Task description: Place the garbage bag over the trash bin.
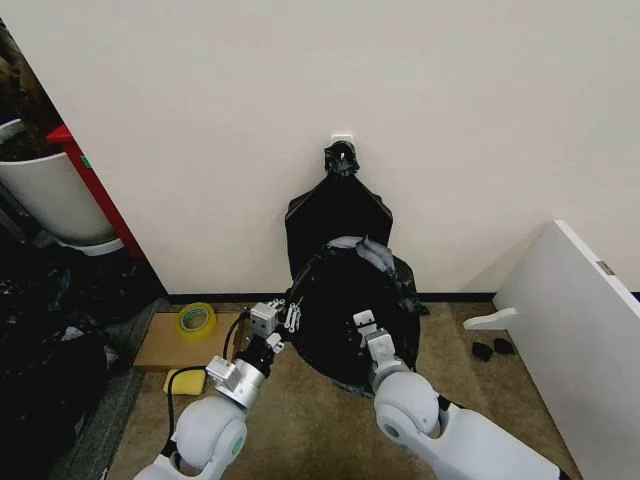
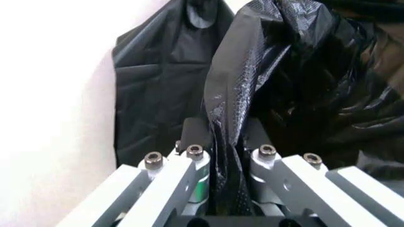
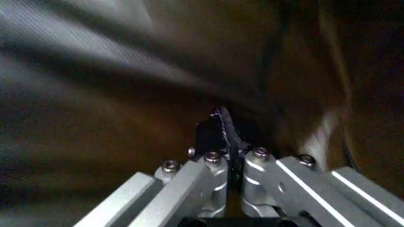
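Both arms reach fwd from near edge, elbows low, wrists angled toward the wall. L tool [image 1: 290,318] at left edge of the garbage bag [image 1: 345,315]; R tool [image 1: 362,322] reaching into bag's open mouth, right of centre.

L wrist view: L tool [image 2: 228,142] fingers drawn in tight on a bunched vertical fold of the garbage bag [image 2: 277,80], film pinched between pads. R wrist view: R tool [image 3: 228,137] fingers nearly together, clamped on a thin ridge of the bag [image 3: 126,94]; rest of that view blurred dark film.

Garbage bag: thin glossy black plastic, crinkled, billowy, held open in front of the wall, between the two tools. Small pale grey patch at top of bag [image 1: 368,250], can't tell what it is. Trash bin itself not distinguishable under the film.

Behind it, a flatter, smoother black bag [image 1: 335,215] hangs on the wall, knotted at top under a small white wall hook [image 1: 342,138].

Floor: brown carpet. Left near: flat cardboard piece [image 1: 165,340] w/ yellow tape roll [image 1: 196,319] on it, yellow sponge-like block [image 1: 186,381] just beside. Far left: big white-grey pot [image 1: 55,195]. Right: white panel [image 1: 580,330], tilted.
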Controlling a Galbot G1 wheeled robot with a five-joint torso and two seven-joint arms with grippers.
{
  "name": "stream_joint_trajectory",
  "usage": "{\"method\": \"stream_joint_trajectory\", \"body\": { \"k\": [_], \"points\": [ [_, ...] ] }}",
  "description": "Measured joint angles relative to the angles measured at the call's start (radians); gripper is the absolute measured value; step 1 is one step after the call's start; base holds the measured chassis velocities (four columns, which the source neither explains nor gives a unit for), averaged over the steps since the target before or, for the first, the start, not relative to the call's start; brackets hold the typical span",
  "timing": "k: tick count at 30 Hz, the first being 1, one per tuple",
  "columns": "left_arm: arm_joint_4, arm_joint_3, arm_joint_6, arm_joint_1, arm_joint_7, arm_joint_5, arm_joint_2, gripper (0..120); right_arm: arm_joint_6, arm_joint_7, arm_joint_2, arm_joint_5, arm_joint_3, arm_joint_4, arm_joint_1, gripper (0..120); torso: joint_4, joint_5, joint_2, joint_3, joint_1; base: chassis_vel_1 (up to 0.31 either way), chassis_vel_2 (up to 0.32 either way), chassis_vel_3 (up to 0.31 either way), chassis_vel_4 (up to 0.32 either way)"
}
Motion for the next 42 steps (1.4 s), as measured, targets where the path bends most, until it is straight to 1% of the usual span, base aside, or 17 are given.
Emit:
{"method": "stream_joint_trajectory", "body": {
  "k": [2, 3, 4, 6, 8, 9, 10, 11, 13, 14, 17, 22, 24, 26, 30, 36, 42],
  "points": [
    [0.004, -0.003, 0.000, -0.003, -0.002, -0.004, -0.001, 5, 0.026, -0.021, -0.005, -0.003, 0.007, 0.010, -0.009, 1, 0.0000, 0.0000, 0.000, 0.000, 0.000, 0.000, 0.000, 0.000, 0.000],
    [0.014, -0.010, 0.003, -0.010, -0.009, -0.020, -0.003, 5, 0.119, -0.098, -0.025, -0.014, 0.030, 0.041, -0.044, 8, -0.0001, -0.0001, 0.000, 0.000, 0.000, 0.000, 0.000, 0.000, 0.000],
    [0.014, -0.010, 0.003, -0.010, -0.009, -0.020, -0.003, 5, 0.119, -0.098, -0.025, -0.014, 0.030, 0.041, -0.044, 8, -0.0001, -0.0001, 0.000, 0.000, 0.000, 0.000, 0.000, 0.000, 0.000],
    [0.023, -0.017, 0.017, -0.021, -0.019, -0.044, -0.005, 5, 0.262, -0.232, -0.058, -0.041, 0.076, 0.091, -0.098, 19, 0.0000, -0.0001, 0.000, 0.000, 0.000, 0.000, 0.000, 0.000, 0.000],
    [0.026, -0.020, 0.027, -0.026, -0.025, -0.058, -0.005, 5, 0.301, -0.272, -0.072, -0.050, 0.102, 0.121, -0.129, 25, 0.0000, -0.0001, 0.000, 0.000, 0.000, 0.000, 0.000, 0.000, 0.000],
    [0.026, -0.023, 0.038, -0.030, -0.033, -0.072, -0.005, 5, 0.298, -0.262, -0.084, -0.055, 0.126, 0.165, -0.166, 30, -0.0003, -0.0001, 0.000, 0.000, 0.000, 0.000, 0.000, 0.000, 0.000],
    [0.022, -0.027, 0.052, -0.030, -0.042, -0.085, -0.004, 5, 0.246, -0.182, -0.092, -0.043, 0.139, 0.223, -0.201, 36, -0.0002, -0.0001, 0.000, 0.000, 0.000, 0.000, 0.000, 0.000, 0.000],
    [0.022, -0.027, 0.052, -0.030, -0.042, -0.085, -0.004, 5, 0.246, -0.182, -0.092, -0.043, 0.139, 0.223, -0.201, 36, -0.0002, -0.0001, 0.000, 0.000, 0.000, 0.000, 0.000, 0.000, 0.000],
    [0.009, -0.034, 0.079, -0.031, -0.058, -0.113, -0.001, 5, 0.157, -0.050, -0.100, 0.002, 0.153, 0.313, -0.277, 45, 0.0001, -0.0002, 0.000, 0.000, 0.000, 0.000, 0.000, 0.000, 0.000],
    [0.009, -0.034, 0.079, -0.031, -0.058, -0.113, -0.001, 5, 0.157, -0.050, -0.100, 0.002, 0.153, 0.313, -0.277, 45, 0.0001, -0.0002, 0.000, 0.000, 0.000, 0.000, 0.000, 0.000, 0.000],
    [-0.007, -0.048, 0.124, -0.033, -0.085, -0.171, 0.006, 5, 0.100, 0.056, -0.092, -0.019, 0.173, 0.393, -0.404, 60, -0.0004, -0.0002, 0.000, 0.000, 0.000, 0.000, 0.000, 0.000, 0.000],
    [-0.031, -0.058, 0.163, -0.020, -0.115, -0.235, 0.009, 5, 0.011, 0.200, -0.072, -0.078, 0.182, 0.412, -0.472, 79, 0.0001, -0.0001, 0.000, 0.000, 0.000, 0.000, 0.000, 0.000, 0.000],
    [-0.034, -0.058, 0.165, -0.019, -0.117, -0.238, 0.009, 5, 0.007, 0.210, -0.071, -0.081, 0.182, 0.411, -0.474, 82, 0.0001, -0.0001, 0.000, 0.000, 0.000, 0.000, 0.000, 0.000, 0.000],
    [-0.048, -0.061, 0.179, -0.016, -0.122, -0.259, 0.010, 5, 0.000, 0.239, -0.069, -0.104, 0.185, 0.392, -0.494, 93, 0.0000, 0.0000, 0.000, 0.000, 0.000, 0.000, 0.000, 0.000, 0.000],
    [-0.062, -0.063, 0.192, -0.013, -0.125, -0.274, 0.012, 5, -0.002, 0.246, -0.060, -0.149, 0.182, 0.353, -0.511, 100, 0.0000, -0.0002, 0.000, 0.000, 0.000, 0.000, 0.000, 0.000, 0.000],
    [-0.077, -0.066, 0.207, -0.012, -0.130, -0.287, 0.016, 5, -0.006, 0.230, -0.061, -0.251, 0.173, 0.250, -0.506, 100, 0.0001, 0.0000, 0.000, 0.000, 0.000, 0.000, 0.000, 0.000, 0.000],
    [-0.078, -0.072, 0.213, -0.012, -0.132, -0.287, 0.023, 5, -0.007, 0.211, -0.073, -0.283, 0.177, 0.213, -0.490, 100, 0.0000, -0.0001, 0.000, 0.000, 0.000, 0.000, 0.000, 0.000, 0.000]
  ]
}}
